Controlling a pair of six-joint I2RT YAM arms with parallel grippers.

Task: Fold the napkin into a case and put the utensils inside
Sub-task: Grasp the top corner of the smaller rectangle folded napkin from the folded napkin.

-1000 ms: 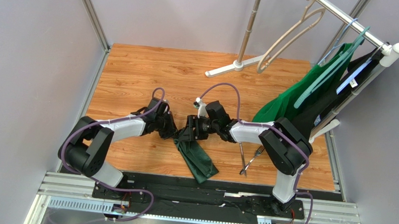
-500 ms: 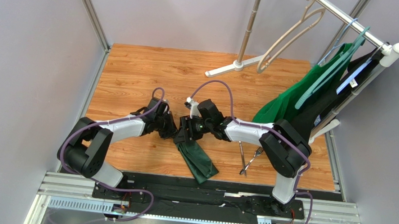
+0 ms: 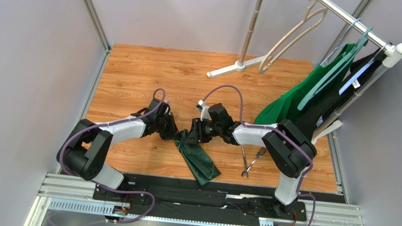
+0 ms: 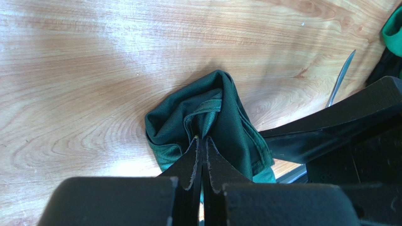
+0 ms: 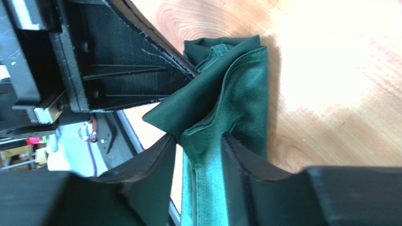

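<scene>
Green napkin (image 3: 196, 157) pinched by left gripper (image 4: 201, 141); right gripper (image 5: 198, 146) half-open, straddling fold.

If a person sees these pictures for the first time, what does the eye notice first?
First, both grippers meet at the table's middle on the dark green napkin: the left gripper pinches its far end, and the right gripper has cloth between its fingers. The utensils lie to the right, and a bright green garment hangs behind.

Grey walls (image 3: 23, 48), wooden tabletop (image 3: 152, 76), clothes rack (image 3: 358, 28), hanging garments (image 3: 297, 99)
</scene>
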